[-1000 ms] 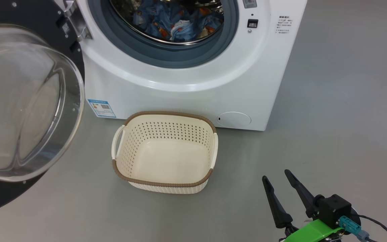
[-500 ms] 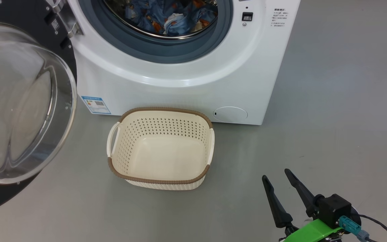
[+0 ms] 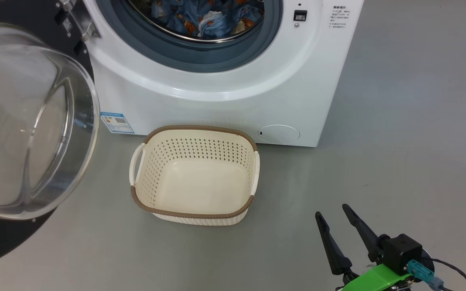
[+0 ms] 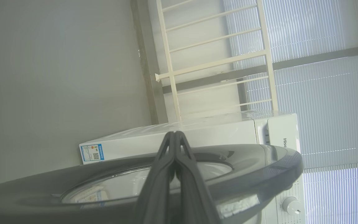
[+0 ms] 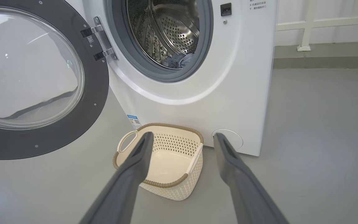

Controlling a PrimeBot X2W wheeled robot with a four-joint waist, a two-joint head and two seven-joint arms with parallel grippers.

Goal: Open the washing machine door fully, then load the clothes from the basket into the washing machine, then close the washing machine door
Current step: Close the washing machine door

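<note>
At nine o'clock, the large round glossy black washing machine door point(image 3: 26, 121), glass bowl bulging, stood wide open. The left gripper point(image 4: 174, 134), jaws pressed together and empty, hovered beside its rim. Soft blue printed clothes point(image 3: 200, 16) lay at twelve inside the big white washing machine point(image 3: 217, 109). The cream perforated plastic basket point(image 3: 192, 213) sat bare at six. Loading looked done, and the next move likely called for swinging the door shut. At five, the right gripper point(image 3: 331, 210) held its jaws wide, empty.

Our right tool point(image 3: 331, 211) sits low on our right, its two dark fingers point(image 3: 332, 246) pointing forward and spread wide with nothing between them. Our left tool point(image 4: 174, 134) is closed, its fingers pressed together to the tips.
</note>
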